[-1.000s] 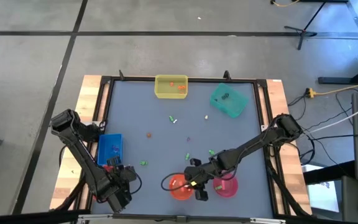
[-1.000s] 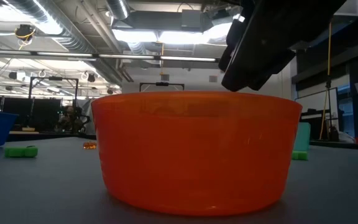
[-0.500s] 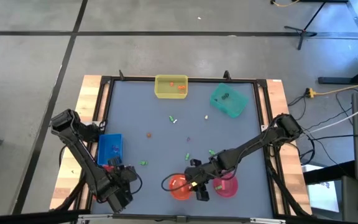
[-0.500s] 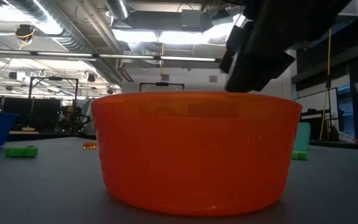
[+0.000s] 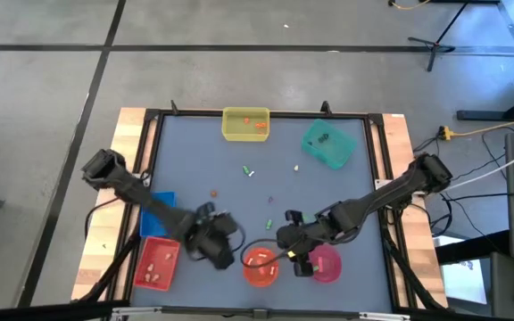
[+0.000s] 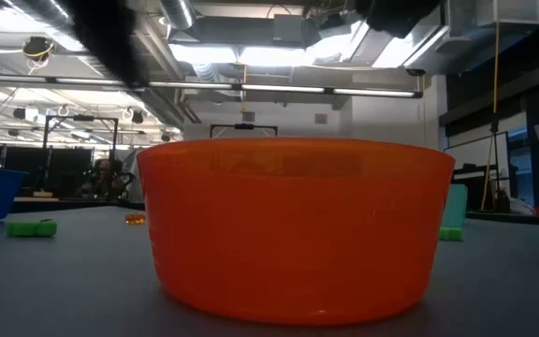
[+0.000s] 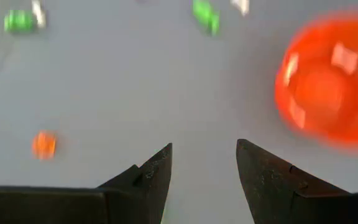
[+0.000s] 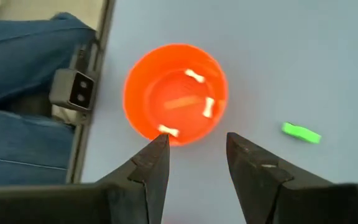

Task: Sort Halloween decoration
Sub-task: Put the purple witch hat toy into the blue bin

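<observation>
Overhead and wrist views of the sorting table. My right gripper (image 5: 294,251) hung just beside the orange bowl (image 5: 260,267), at about two o'clock from it, with the pink bowl (image 5: 326,264) under its wrist. Its fingers (image 8: 154,163) stood parted and held nothing. Inside the orange bowl lay pale bone-shaped trinkets (image 8: 207,107), so I judged a drop into that bowl to be finished and the next pick to be in hand.

My left gripper (image 5: 214,248) reached in at nine o'clock of the orange bowl, its fingers (image 7: 157,174) likewise apart and empty. An orange trinket (image 7: 43,144) lay on the mat ahead of it.

The unsorted Halloween decoration lay scattered mid-table: a green piece (image 5: 269,225) at twelve o'clock of the orange bowl, more green and white pieces (image 5: 249,170) farther up, and an orange bead (image 5: 212,191). Other pieces already sat in the yellow tray (image 5: 245,125), the teal tray (image 5: 327,143) and the red tray (image 5: 156,264). A blue tray (image 5: 157,205) stood at twelve o'clock of the red one.

The next move called for lowering an open gripper squarely over one loose piece and closing finely, since each is very small.

I could read no writing or brand anywhere.
</observation>
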### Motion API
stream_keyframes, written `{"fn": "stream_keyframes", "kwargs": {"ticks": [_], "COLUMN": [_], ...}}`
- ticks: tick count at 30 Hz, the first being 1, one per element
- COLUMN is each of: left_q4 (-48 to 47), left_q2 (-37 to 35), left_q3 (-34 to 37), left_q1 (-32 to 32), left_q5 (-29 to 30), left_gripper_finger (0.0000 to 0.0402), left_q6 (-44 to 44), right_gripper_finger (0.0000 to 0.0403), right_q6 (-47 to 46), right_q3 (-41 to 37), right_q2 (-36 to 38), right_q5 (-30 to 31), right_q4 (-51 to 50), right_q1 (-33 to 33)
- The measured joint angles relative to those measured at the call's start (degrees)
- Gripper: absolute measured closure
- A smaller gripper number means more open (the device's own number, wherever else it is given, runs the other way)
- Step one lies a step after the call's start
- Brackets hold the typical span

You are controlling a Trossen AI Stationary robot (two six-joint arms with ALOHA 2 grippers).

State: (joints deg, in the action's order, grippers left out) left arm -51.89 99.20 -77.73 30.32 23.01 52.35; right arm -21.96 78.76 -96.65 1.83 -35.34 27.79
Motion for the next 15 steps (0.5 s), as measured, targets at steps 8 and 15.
{"fn": "stream_keyframes", "kwargs": {"ticks": [8,15], "left_q4": [12.37,14.59], "left_q2": [0.00,0.89], "left_q3": [0.00,0.00], "left_q1": [-13.24,-23.31], "left_q5": [-0.05,-3.79], "left_gripper_finger": [0.0239,0.0239], "left_q6": [-7.97,-7.99], "right_gripper_finger": [0.0244,0.0244], "right_q6": [-0.12,-0.24], "right_q3": [0.00,-0.31], "right_q2": [4.05,3.94], "right_q5": [9.31,14.18], "right_q4": [-12.92,-18.73], "right_q1": [0.00,-0.06]}}
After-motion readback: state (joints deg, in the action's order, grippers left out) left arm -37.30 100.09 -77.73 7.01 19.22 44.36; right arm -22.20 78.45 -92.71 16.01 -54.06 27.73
